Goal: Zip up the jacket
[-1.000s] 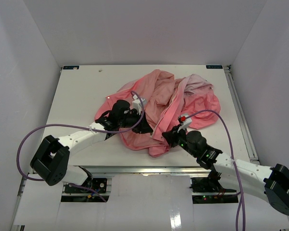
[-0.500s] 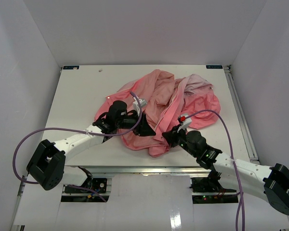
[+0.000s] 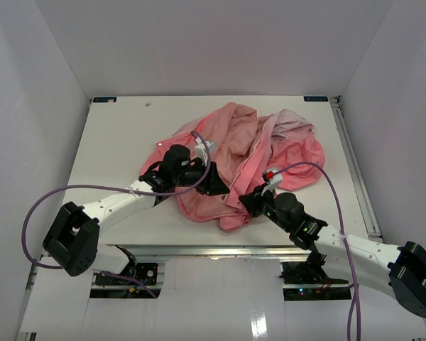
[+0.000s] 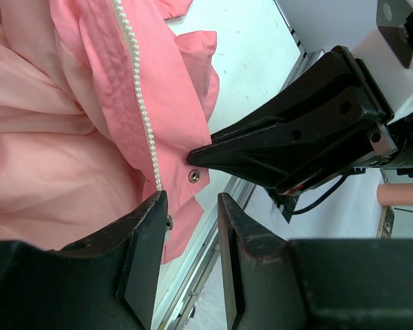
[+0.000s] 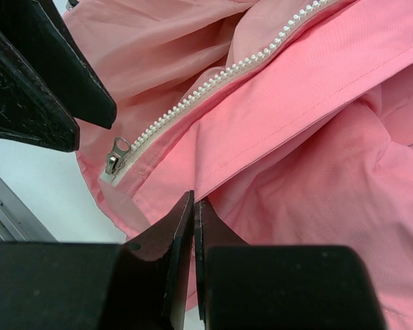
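Salmon-pink fabric lay heaped on the white desk: the jacket sat crumpled at the middle and toward the far right, a paler pinkish-white part showing at its far right side and its near edge sagging toward the front of the desk. Both arms reached in to that near edge. The left end effector came in from the left and rested low over the hem with its two black fingers apart; through the gap between them I could see the jacket's corner, not pressed by either one. Just beside that corner a small metal snap stud sat in the hem, next to a line of pale zipper teeth. The right end effector came in from the near right, its fingers brought together into a thin slit and pinched on a fold of the jacket's edge, its tip almost meeting the left one. On the right wrist view the teeth ran down along the edge to a small silver pull tab at the low end. Purple cables looped off both arms.
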Controlling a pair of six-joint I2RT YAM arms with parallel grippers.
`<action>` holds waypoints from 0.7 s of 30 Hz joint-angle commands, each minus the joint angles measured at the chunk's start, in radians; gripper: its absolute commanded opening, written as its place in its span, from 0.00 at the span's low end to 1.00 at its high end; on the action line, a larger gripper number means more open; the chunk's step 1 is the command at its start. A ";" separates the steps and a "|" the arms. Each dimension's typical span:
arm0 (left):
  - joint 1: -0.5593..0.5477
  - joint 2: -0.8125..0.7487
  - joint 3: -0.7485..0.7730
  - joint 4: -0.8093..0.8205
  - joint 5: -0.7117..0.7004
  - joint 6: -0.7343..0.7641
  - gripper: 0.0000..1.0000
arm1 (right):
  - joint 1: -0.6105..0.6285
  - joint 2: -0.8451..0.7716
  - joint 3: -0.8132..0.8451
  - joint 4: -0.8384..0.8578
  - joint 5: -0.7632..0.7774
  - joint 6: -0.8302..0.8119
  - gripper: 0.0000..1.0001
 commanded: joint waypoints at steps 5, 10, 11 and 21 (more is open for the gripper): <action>0.002 0.017 0.027 -0.005 -0.009 -0.004 0.46 | -0.004 -0.001 0.009 0.034 -0.003 -0.011 0.08; 0.002 0.025 0.028 -0.006 0.000 -0.011 0.46 | -0.004 0.002 0.011 0.034 -0.005 -0.011 0.08; 0.004 0.025 0.027 -0.006 0.002 -0.011 0.46 | -0.005 0.002 0.011 0.034 -0.005 -0.011 0.08; 0.003 0.050 0.022 -0.001 -0.001 -0.021 0.46 | -0.004 0.005 0.012 0.034 -0.010 -0.009 0.08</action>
